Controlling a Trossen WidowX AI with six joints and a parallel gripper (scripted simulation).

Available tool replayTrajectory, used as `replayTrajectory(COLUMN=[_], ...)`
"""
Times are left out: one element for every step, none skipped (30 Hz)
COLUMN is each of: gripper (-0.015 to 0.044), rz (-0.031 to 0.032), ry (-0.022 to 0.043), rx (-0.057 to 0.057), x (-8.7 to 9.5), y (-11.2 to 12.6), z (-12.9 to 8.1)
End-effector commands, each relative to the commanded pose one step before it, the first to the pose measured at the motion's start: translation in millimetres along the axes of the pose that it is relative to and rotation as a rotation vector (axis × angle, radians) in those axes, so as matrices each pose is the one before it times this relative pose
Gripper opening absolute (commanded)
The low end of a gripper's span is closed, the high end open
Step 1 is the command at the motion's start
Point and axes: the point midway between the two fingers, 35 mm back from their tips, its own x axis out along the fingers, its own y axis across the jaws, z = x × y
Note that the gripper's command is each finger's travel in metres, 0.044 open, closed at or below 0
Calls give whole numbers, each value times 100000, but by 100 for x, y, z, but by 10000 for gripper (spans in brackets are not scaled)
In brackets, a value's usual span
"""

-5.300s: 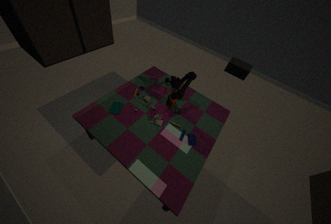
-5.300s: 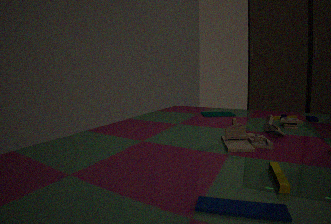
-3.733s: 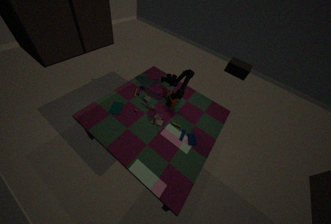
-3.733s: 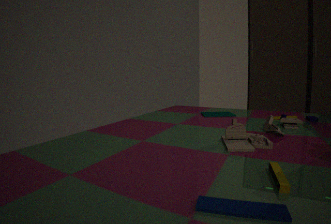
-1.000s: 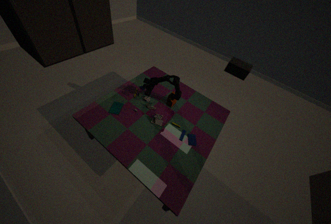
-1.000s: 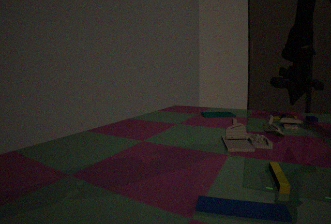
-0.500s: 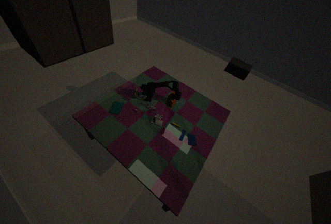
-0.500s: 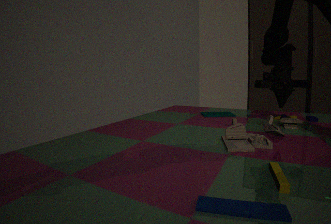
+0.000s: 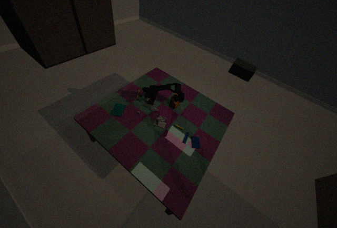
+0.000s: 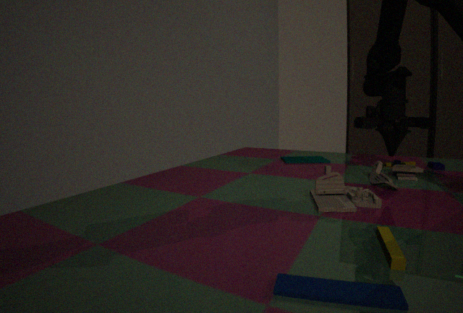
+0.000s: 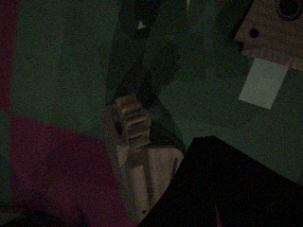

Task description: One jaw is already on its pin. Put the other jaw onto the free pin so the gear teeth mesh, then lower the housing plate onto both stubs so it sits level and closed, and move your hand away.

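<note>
My gripper is shut and empty, pointing down above the table. The free jaw lies on the table; its gear teeth and pale arm show left of my fingertips in the wrist view, its lower part hidden by the black finger. The housing plate, with a round hole, is at the upper right of the wrist view and rests raised on something pale. The base assembly stands nearer the exterior camera, with raised and toothed parts; the pins are too small to tell.
A teal slab lies on the checkered table. A yellow bar and blue pieces lie beyond the base. Another yellow bar is near the arm. A small pale piece lies beside the slab.
</note>
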Motion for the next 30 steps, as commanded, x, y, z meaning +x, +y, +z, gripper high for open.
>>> replayTrajectory(gripper=[0,0,0,0,0,0,0,0,0,0,0,0,0,0,0,0,0,0,0,0,0,0,0,0,0,0,0,0,0,0], rz=[367,0,0,0,0,0,0,0,1,1,1,1,1,1,1,1,1,1,1,1,2,2,2,1,1,0,0,0,0,0], ry=[558,8,8,9,9,10,10,11,12,12,13,13,14,14,15,16,16,17,17,18,19,19,20,16,10,3,0,0,-3,-10], rx=[522,-5,-6,-6,-6,-6,-6,-6,-6,-6,-6,-6,-6,-7,-7,-7,-7,-7,-7,-7,-7,-7,-7,-6,-3,-1,0,0,1,2], x=[768,164,164,163,163,163,162,162,162,162,162,161,161,161,160,160,159,160,160,159,159,159,157,125,75,25,0,0,-1,-3], y=[69,3,2,2,1,1,0,0,0,-1,-1,-2,-2,-3,-3,-4,-4,-5,-5,-6,-6,-7,-7,-6,-4,-1,0,0,26,78], z=[-132,4,3,2,1,0,-1,-1,-2,-3,-4,-5,-6,-6,-7,-8,-9,-10,-11,-11,-12,-13,-14,-11,-7,-2,0,0,3,9])
